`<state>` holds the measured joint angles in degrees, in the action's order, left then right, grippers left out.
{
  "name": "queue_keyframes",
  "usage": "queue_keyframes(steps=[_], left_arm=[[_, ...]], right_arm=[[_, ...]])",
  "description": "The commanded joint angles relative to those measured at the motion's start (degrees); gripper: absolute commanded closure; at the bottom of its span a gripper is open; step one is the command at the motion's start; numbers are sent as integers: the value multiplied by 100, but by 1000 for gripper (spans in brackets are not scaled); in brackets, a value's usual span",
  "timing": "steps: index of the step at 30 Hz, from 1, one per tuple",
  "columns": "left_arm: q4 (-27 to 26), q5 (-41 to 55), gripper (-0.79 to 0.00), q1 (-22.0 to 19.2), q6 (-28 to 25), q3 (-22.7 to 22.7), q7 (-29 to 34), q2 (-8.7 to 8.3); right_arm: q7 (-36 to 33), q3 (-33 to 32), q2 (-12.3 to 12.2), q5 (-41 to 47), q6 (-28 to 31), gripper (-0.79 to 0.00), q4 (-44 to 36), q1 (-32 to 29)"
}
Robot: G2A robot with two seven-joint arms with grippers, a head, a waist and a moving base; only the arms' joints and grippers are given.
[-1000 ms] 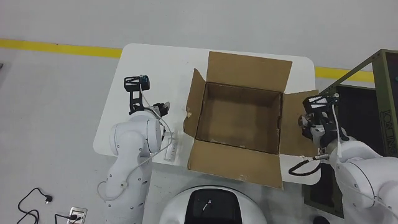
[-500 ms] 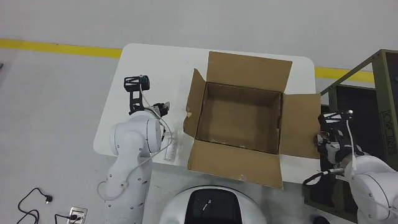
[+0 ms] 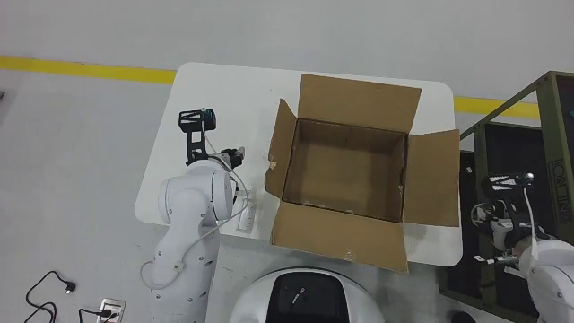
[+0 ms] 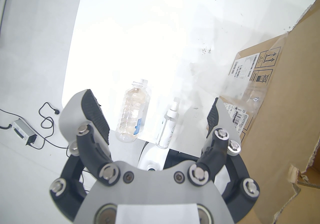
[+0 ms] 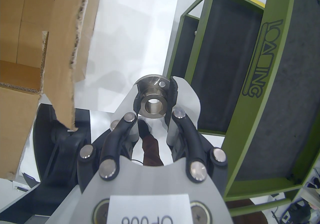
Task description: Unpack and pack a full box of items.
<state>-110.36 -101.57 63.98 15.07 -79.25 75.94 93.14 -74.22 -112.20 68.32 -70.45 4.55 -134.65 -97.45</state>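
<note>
While the right gripper (image 5: 154,96) is clamping both fingers on a short silver steel flanged collar (image 5: 150,82), it is hanging off the table's right edge, beside the olive-green metal-framed cart with black matted shelves (image 5: 225,65). Tight there: the right-hand flap (image 3: 435,179) of the open brown cardboard box (image 3: 332,229) is reaching nearly to the edge of the white rounded table (image 3: 224,90), and the cart frame is standing just beyond.

The left gripper (image 4: 155,115) is sitting wide open, gripping nothing, over the table's left strip, with a wide stretch of tabletop running to the far edge.

Top view is showing all four box flaps folded outward. Left wrist view is showing the box's labelled side wall, plus a clear plastic bottle (image 4: 132,115) and a white spray bottle (image 4: 168,125) lying side by side, apart, left of the box near the table's near edge.

Both bottles are lying with long axes parallel, caps pointing toward the far side. Collar bore is pointing at the right wrist camera, flange on the far end.
</note>
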Motion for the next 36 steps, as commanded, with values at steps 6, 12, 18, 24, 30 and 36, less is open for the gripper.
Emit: queue_keyframes(steps=[6, 12, 18, 24, 30, 36], left_arm=[[0, 0, -785, 0, 0, 0, 0, 0], [0, 0, -785, 0, 0, 0, 0, 0], [0, 0, -785, 0, 0, 0, 0, 0], [0, 0, -785, 0, 0, 0, 0, 0], [0, 0, -785, 0, 0, 0, 0, 0], [0, 0, -785, 0, 0, 0, 0, 0]], right_arm=[[494, 38, 44, 109, -82, 0, 254, -632], [1123, 298, 74, 165, -189, 0, 886, -771], [1542, 448, 92, 398, -326, 0, 1527, -637], [1750, 682, 93, 351, -364, 0, 2027, -427], [1806, 973, 105, 423, -480, 0, 2457, -191], [1700, 1253, 105, 345, -535, 0, 2676, 64]])
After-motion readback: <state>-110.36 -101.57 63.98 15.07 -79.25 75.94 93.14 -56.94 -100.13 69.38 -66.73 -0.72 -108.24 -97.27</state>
